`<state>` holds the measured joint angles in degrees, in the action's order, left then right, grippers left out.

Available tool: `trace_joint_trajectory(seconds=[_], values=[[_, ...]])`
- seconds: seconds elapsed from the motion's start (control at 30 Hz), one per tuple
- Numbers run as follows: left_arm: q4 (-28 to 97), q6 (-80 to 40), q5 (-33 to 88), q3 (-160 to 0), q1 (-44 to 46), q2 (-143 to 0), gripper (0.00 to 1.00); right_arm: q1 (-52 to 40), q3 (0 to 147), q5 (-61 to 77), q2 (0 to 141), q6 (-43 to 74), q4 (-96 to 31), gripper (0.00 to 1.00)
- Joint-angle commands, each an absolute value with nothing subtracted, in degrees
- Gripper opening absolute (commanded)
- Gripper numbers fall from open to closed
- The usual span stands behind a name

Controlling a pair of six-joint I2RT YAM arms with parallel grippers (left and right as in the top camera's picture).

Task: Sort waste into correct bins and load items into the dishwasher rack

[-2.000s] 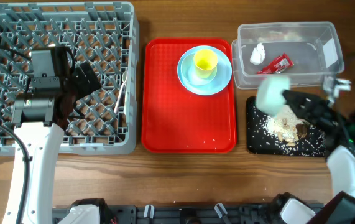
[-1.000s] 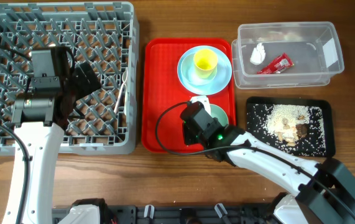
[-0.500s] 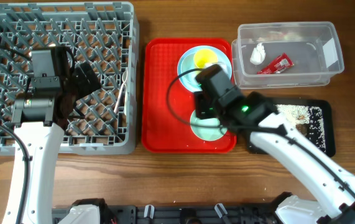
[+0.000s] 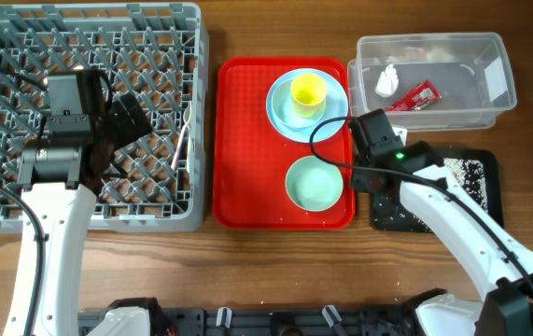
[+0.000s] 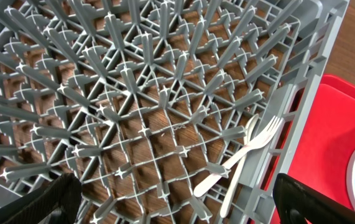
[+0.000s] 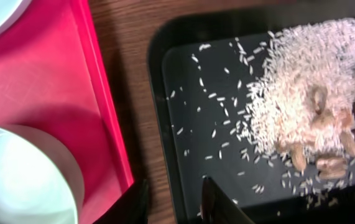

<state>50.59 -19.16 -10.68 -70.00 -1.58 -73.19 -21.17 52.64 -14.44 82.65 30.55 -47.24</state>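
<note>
Fingers of the right gripper [image 6: 174, 202] apart, empty, above the flat black rectangular tray [image 6: 158, 124] at its left rim.
Just left lies bare wood [image 6: 133, 143], then the red plastic serving tray [image 6: 53, 93] edge with the mint-green round bowl [image 6: 22, 180] inside; rice-like scraps [image 6: 295, 106] spread right. Left gripper [image 5: 180, 199] gapes, empty, over the grey pegged rack [image 5: 127, 81].

Right arm [image 4: 439, 203] hides much of black tray [image 4: 483, 191].
</note>
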Motion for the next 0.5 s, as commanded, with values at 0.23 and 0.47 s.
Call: trace_joint_trajectory(seconds=[0.23,0.47], values=[[50.5,-18.2,-11.2,-70.2,-1.9,-73.2,1.00,-21.0,52.0,-13.9,85.5,25.5,-44.0,0.21],[50.5,-18.2,-11.2,-70.2,-1.9,-73.2,1.00,-21.0,52.0,-18.0,89.4,25.4,-42.0,0.24]])
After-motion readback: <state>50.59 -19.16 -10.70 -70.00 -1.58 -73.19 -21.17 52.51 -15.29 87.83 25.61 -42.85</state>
